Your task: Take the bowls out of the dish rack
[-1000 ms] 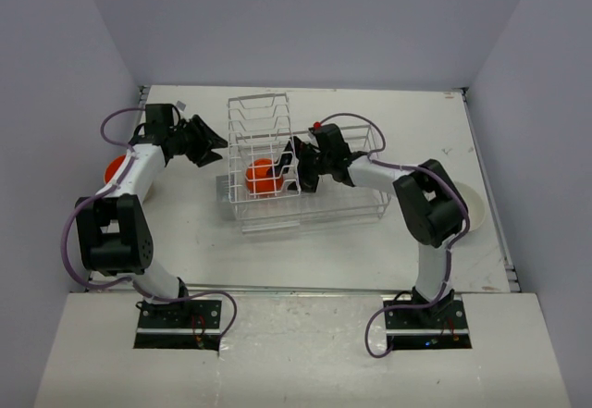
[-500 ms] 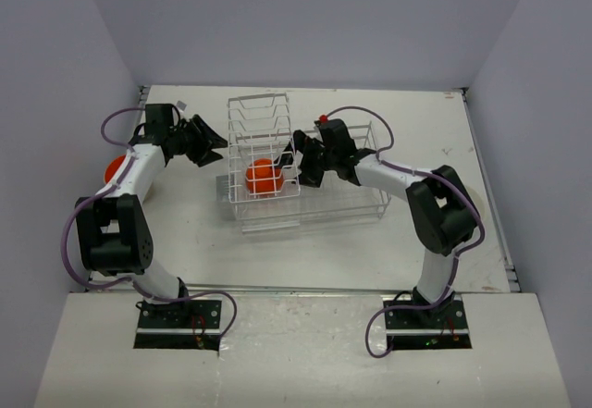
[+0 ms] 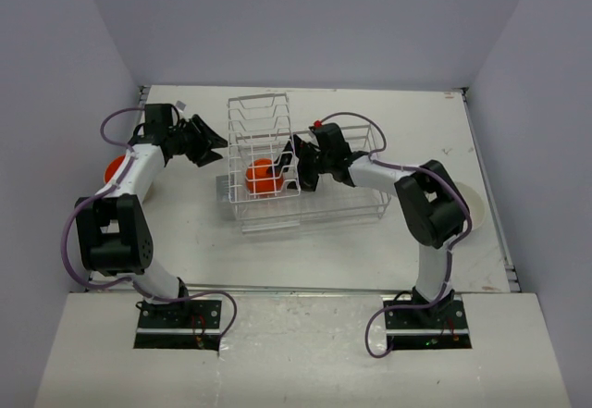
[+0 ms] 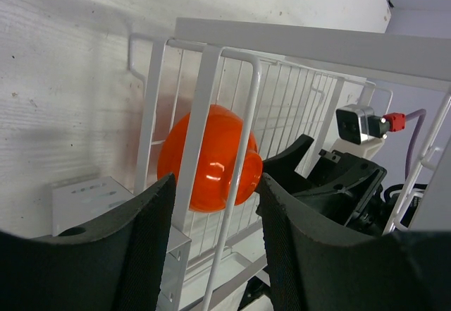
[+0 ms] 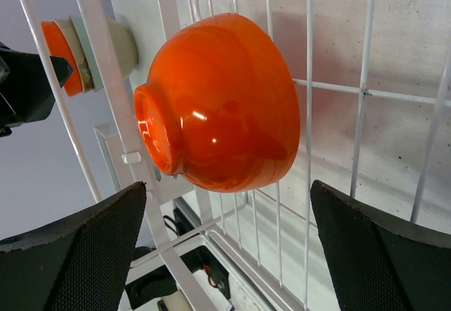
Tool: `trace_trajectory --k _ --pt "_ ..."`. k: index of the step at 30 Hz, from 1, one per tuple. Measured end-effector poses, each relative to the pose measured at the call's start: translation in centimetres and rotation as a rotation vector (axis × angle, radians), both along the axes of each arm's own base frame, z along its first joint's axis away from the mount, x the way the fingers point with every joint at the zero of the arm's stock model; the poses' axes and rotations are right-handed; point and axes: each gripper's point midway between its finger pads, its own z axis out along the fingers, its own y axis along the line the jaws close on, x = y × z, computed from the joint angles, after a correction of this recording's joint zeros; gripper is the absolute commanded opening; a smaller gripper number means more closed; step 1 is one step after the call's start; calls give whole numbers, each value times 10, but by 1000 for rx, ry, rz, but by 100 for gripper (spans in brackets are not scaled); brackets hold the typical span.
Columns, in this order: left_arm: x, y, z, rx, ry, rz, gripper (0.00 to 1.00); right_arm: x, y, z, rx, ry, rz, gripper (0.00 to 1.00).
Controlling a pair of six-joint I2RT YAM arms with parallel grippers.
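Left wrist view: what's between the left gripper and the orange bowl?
The dish rack's white upright wires. The orange bowl sits inside the rack, the left gripper outside it. The top view shows the same.

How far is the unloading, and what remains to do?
Done: a stack of bowls stands outside the dish rack on the left, and a cream bowl on the right. In hand: the open right gripper flanks the orange bowl without gripping it. Left: lifting that bowl out, the only one visible in the rack. The left gripper hovers open.
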Motion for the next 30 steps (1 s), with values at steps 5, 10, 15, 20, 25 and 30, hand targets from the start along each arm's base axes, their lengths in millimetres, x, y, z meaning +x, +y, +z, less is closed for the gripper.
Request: trace_trajectory --k 5,10,15,20,25,30 --pt "0 0 0 -1 0 -1 53 1 5 -4 12 5 15 99" --pt "0 0 0 -1 0 -1 53 1 6 -5 14 7 18 99" --pt "0 0 0 -1 -1 0 53 1 4 -3 5 -10 19 99" --pt "2 0 2 -1 -14 0 53 1 2 6 3 -38 26 99" --pt "4 0 2 0 -22 0 53 -1 3 12 17 -51 40 99" --pt "4 0 0 0 -16 0 53 -1 5 15 36 -47 50 99"
